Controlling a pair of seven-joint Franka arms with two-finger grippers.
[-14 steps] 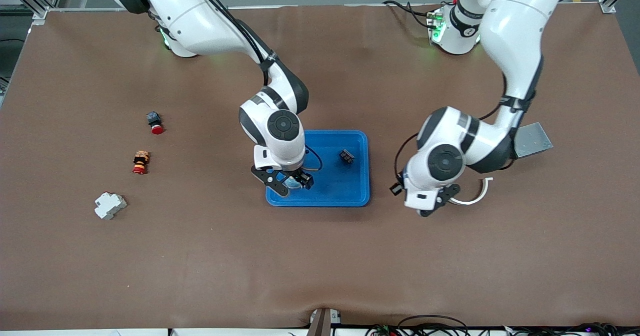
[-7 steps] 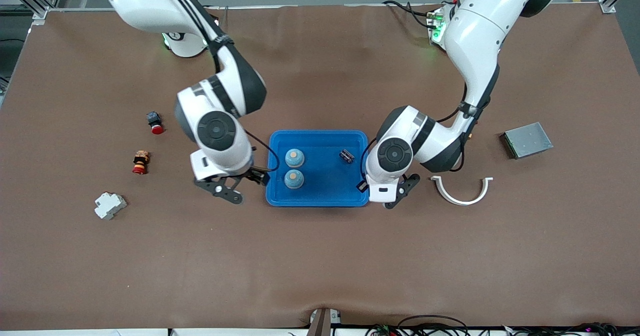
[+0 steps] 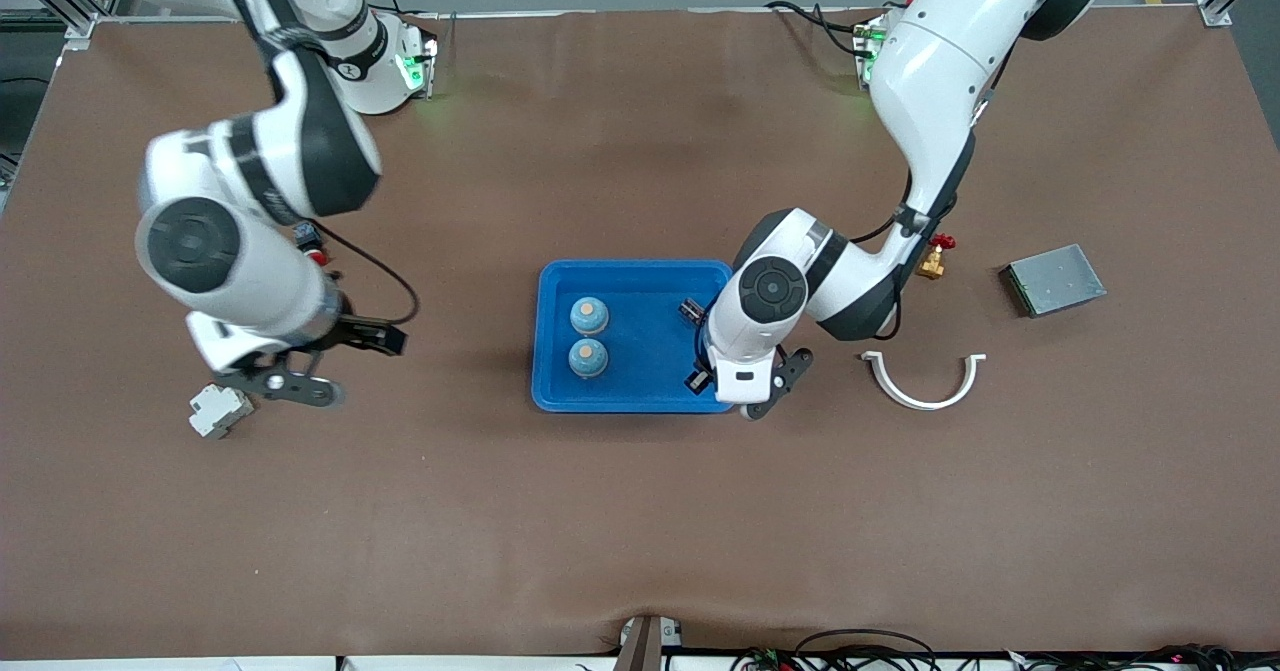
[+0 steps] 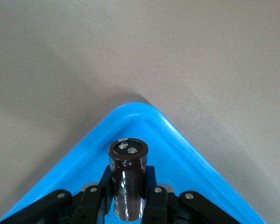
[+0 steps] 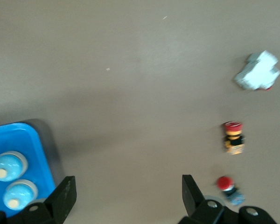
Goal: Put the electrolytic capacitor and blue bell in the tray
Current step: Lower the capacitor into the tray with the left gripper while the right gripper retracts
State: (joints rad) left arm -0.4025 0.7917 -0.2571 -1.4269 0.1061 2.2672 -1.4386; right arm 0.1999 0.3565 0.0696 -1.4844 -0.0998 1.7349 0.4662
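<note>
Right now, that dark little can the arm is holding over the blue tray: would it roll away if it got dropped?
Quite possibly. The capacitor is a smooth round cylinder, so landing on its side it would likely roll. The tray has a raised rim that should stop it. Its glossy sleeve looks slippery, though the left gripper is shut on it.

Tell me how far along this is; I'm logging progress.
Done: two blue bells sit in the tray. In hand: the left gripper, shut on a capacitor, is over the tray's corner. Left: setting it down. The right gripper, open, is over bare table.
</note>
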